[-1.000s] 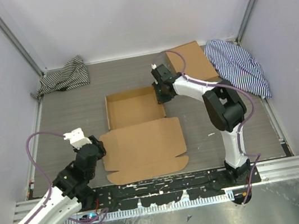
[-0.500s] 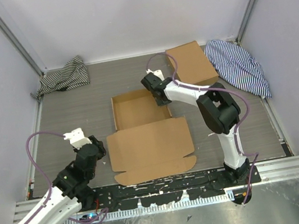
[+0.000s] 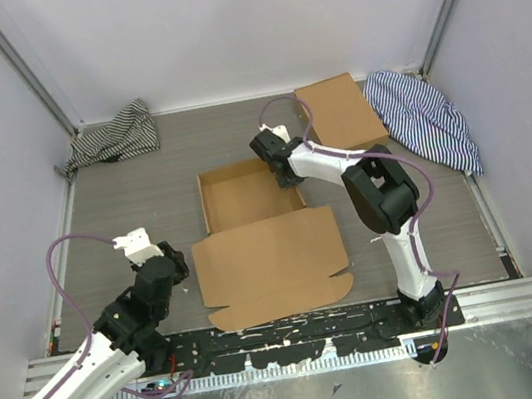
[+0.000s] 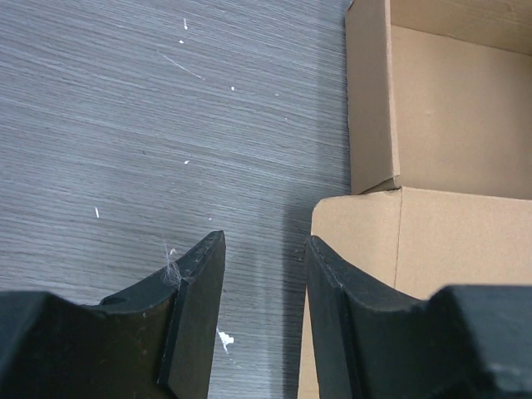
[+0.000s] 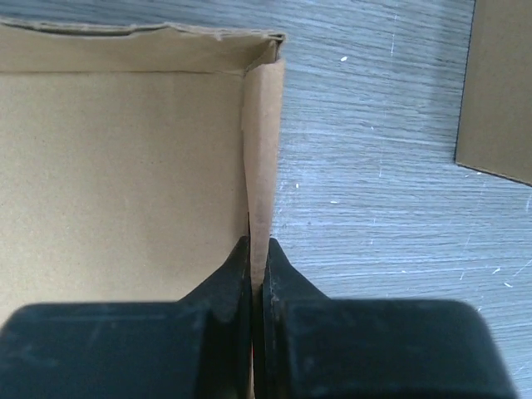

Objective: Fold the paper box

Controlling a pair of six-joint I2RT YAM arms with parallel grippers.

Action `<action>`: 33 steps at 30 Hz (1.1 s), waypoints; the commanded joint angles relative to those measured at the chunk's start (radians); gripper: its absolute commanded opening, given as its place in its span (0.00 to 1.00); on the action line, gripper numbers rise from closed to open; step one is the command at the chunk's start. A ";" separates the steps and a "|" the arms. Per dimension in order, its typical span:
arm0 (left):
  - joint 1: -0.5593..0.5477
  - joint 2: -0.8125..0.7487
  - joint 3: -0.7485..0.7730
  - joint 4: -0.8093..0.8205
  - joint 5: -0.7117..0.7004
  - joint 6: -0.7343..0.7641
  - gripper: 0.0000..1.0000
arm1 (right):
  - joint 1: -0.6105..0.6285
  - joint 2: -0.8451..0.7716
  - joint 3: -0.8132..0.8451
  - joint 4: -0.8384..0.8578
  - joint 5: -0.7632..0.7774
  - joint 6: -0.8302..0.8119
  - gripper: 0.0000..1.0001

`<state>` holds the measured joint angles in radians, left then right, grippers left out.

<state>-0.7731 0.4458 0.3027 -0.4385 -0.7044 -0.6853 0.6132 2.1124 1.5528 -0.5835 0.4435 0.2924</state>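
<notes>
Jaws, right: nearly together, pinched on the right side wall of the paper box point(image 5: 116, 166), with only the thin cardboard between them.
Jaws, left: part open, with only bare table point(image 3: 126, 211) showing between them.
Position, right: the right gripper point(image 5: 258, 262) sits on the wall close to the tray's far right corner, and its arm reaches in from the right.
Position, left: the left gripper point(image 4: 264, 249) is low over the table, just beside the left edge of the lid panel. Cannot tell whether it touches the cardboard.
Box location: mid-table. The tray part is toward the back with its walls standing. The large lid panel lies flat toward the arm bases, joined along the tray's near edge.
Pinched wall: upright, meeting the back wall at the corner. The back wall's top edge is ragged.
Other cardboard: the second cardboard piece point(image 3: 338, 112) lies flat at far right, apart from the box, with the blue-striped cloth point(image 3: 428, 121) just beside it.
Far left corner: the dark striped cloth point(image 3: 114, 134), bunched.
</notes>
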 commanded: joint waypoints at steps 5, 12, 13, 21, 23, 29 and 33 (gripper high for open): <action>-0.003 -0.001 -0.008 0.027 -0.004 -0.002 0.50 | -0.005 -0.021 -0.002 0.032 0.008 0.011 0.17; -0.003 0.000 -0.007 0.026 -0.004 -0.002 0.50 | -0.027 -0.115 -0.033 0.040 -0.031 0.043 0.52; -0.002 -0.001 -0.007 0.026 -0.005 -0.003 0.50 | -0.030 -0.134 -0.047 0.045 -0.051 0.043 0.52; -0.003 -0.001 -0.007 0.026 -0.004 -0.003 0.50 | -0.108 -0.183 -0.098 0.072 -0.331 0.069 0.01; -0.002 -0.002 -0.008 0.025 -0.005 -0.003 0.50 | -0.112 -0.190 -0.109 0.077 -0.373 0.102 0.01; -0.003 -0.004 -0.008 0.024 -0.006 -0.003 0.50 | -0.112 -0.271 -0.207 0.151 -0.451 0.273 0.01; -0.002 -0.003 -0.008 0.024 -0.004 -0.003 0.50 | -0.105 -0.303 -0.242 0.135 -0.532 0.338 0.25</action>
<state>-0.7731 0.4461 0.3027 -0.4381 -0.7044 -0.6853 0.4961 1.8984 1.3235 -0.4736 0.0372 0.5133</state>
